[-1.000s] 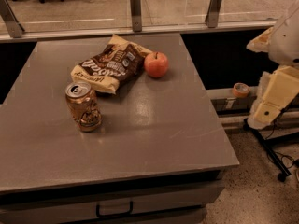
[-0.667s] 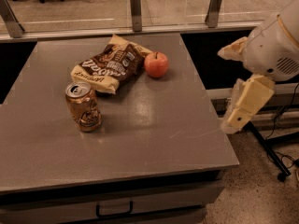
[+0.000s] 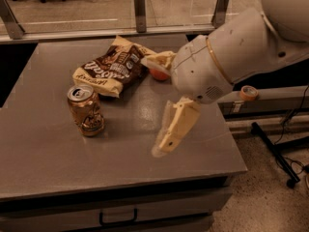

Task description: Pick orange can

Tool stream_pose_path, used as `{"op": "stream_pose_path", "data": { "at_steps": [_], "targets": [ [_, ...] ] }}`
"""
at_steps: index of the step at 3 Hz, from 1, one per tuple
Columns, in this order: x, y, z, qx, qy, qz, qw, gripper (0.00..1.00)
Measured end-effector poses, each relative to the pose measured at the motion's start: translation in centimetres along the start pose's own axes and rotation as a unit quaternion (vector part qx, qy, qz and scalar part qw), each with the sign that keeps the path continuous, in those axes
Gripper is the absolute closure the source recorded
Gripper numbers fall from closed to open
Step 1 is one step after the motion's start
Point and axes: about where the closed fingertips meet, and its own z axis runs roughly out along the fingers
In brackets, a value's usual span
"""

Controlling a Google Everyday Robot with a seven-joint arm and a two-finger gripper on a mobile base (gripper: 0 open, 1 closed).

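The orange can (image 3: 86,111) stands upright on the left part of the grey table (image 3: 58,153), its silver pull-tab top facing up. My gripper (image 3: 151,105) hangs over the middle of the table, to the right of the can and apart from it. Its two pale fingers (image 3: 175,127) are spread wide, open and empty. The white arm reaches in from the upper right.
A brown-and-yellow snack bag (image 3: 110,69) lies behind the can. A reddish-orange apple (image 3: 157,75) is mostly hidden behind my upper finger. A tape roll (image 3: 248,92) sits on a rail right of the table. A railing runs along the far edge.
My arm has swung in from the right edge of the view to over the table's middle, now closer to the can but still apart from it. The can, bag and apple have not moved on the table.
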Motion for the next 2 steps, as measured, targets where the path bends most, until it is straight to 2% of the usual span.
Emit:
{"op": "stream_pose_path", "data": {
  "at_steps": [1,2],
  "targets": [
    [-1.40,0.30,0.48,-0.003,-0.010,-0.021,0.9997,0.00],
    [-1.78,0.37,0.12,0.006,-0.012,-0.013,0.9998,0.00]
  ]
}}
